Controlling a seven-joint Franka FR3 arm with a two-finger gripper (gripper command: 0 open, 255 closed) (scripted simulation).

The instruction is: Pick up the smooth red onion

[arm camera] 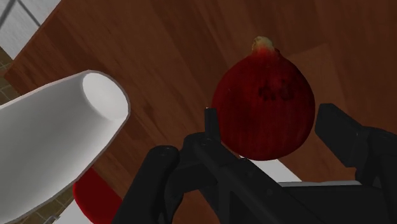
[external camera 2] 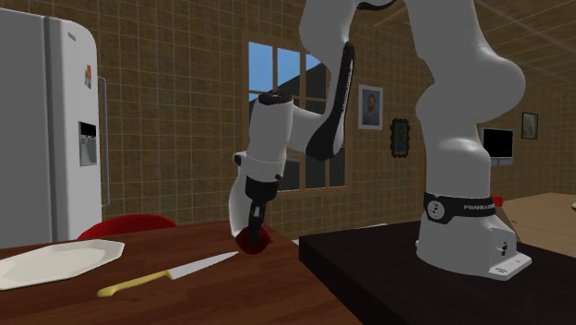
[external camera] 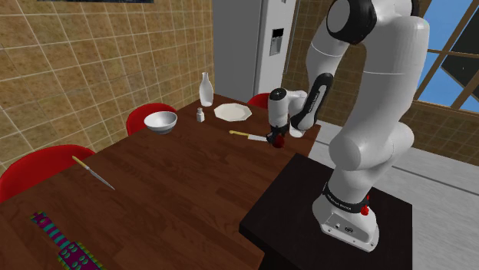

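Observation:
A dark red onion (arm camera: 264, 105) with a pale stem tip sits on the brown wooden table (external camera: 176, 184), near the edge by the black stand. My black gripper (arm camera: 273, 127) reaches down over it, one finger to each side of the onion. From the shoulder view the onion (external camera: 279, 140) shows just below the gripper (external camera: 276, 136). In the second exterior view the gripper (external camera 2: 253, 231) points down onto the onion (external camera 2: 251, 242), which seems to rest on the table top.
A yellow-handled knife (external camera 2: 166, 275) lies beside the onion, with a white plate (external camera: 232, 112) beyond it. A white bowl (external camera: 160, 122), bottle (external camera: 205, 89) and small shaker (external camera: 199, 115) stand further back. Another knife (external camera: 94, 173) lies at the shoulder view's left. Red chairs (external camera: 146, 115) line the far side.

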